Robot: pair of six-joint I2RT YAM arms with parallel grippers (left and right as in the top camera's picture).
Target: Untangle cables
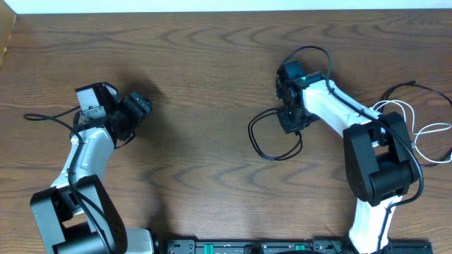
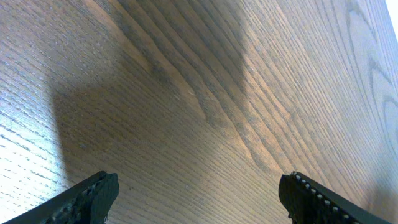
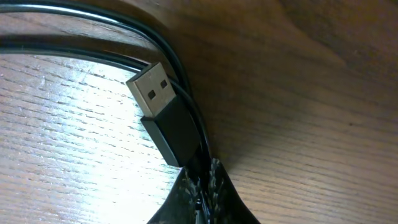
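The black cable [image 1: 263, 144] lies in a loop on the wood table, left of and below my right gripper [image 1: 291, 121]. In the right wrist view my right gripper [image 3: 202, 180] is shut on the black cable just behind its USB plug [image 3: 163, 117]; two more black strands [image 3: 93, 31] curve past the plug. The white cable [image 1: 424, 134] lies in loops at the far right, partly behind the right arm. My left gripper [image 1: 138, 109] is open and empty over bare wood at the left; in the left wrist view its fingertips [image 2: 199, 196] are wide apart.
A thicker black robot wire [image 1: 49, 118] trails left from the left arm. Another [image 1: 311, 53] arches over the right wrist. A black rail [image 1: 282, 247] runs along the table's front edge. The table's far edge meets a white wall [image 1: 226, 5].
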